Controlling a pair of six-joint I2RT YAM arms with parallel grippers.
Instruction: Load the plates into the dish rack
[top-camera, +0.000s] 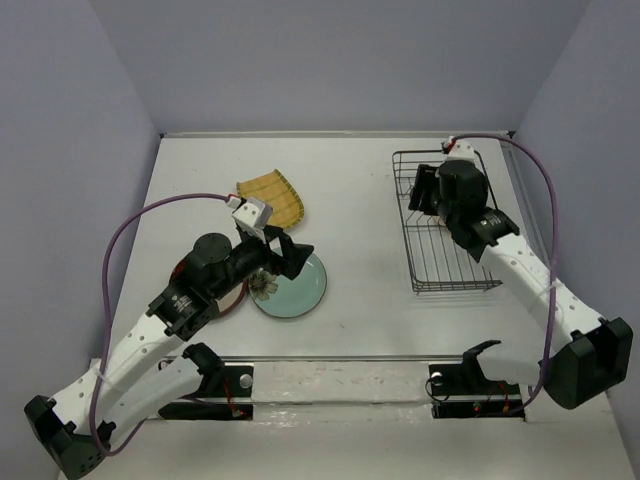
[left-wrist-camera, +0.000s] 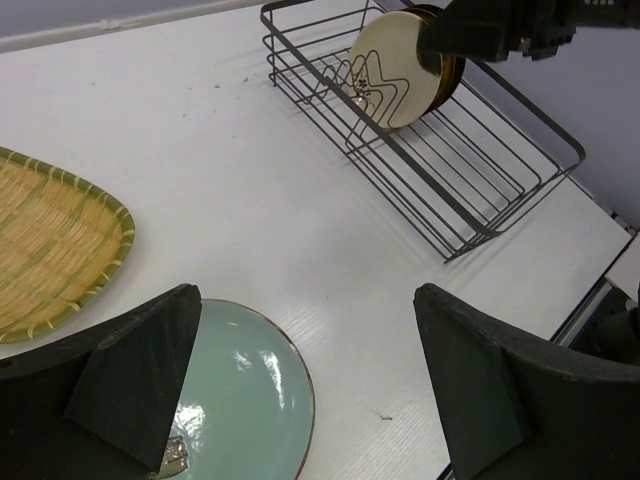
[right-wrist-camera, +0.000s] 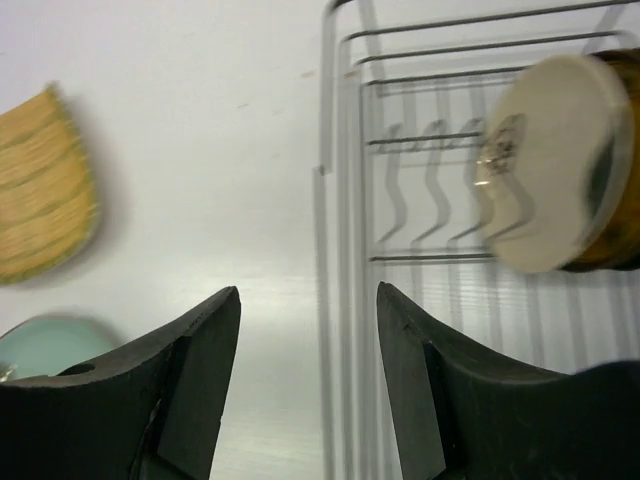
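Observation:
The black wire dish rack (top-camera: 450, 255) stands at the right. A small cream round plate (left-wrist-camera: 392, 68) stands upright in its far end between the prongs. An ochre dark-rimmed plate (left-wrist-camera: 452, 72) stands behind it. Both also show in the right wrist view: the cream plate (right-wrist-camera: 548, 160) and the ochre plate (right-wrist-camera: 618, 205). My right gripper (top-camera: 423, 190) is open and empty above the rack's left side (right-wrist-camera: 340, 300). My left gripper (top-camera: 288, 255) is open and empty high above the large pale teal plate (top-camera: 298, 288), which lies flat (left-wrist-camera: 235, 400). The yellow ribbed plate (top-camera: 272, 198) lies behind it. The black plate is not visible.
A red-brown-rimmed plate (top-camera: 236, 297) lies mostly hidden under my left arm. Grey walls close in the table on three sides. The near half of the rack (left-wrist-camera: 470, 180) holds no plates.

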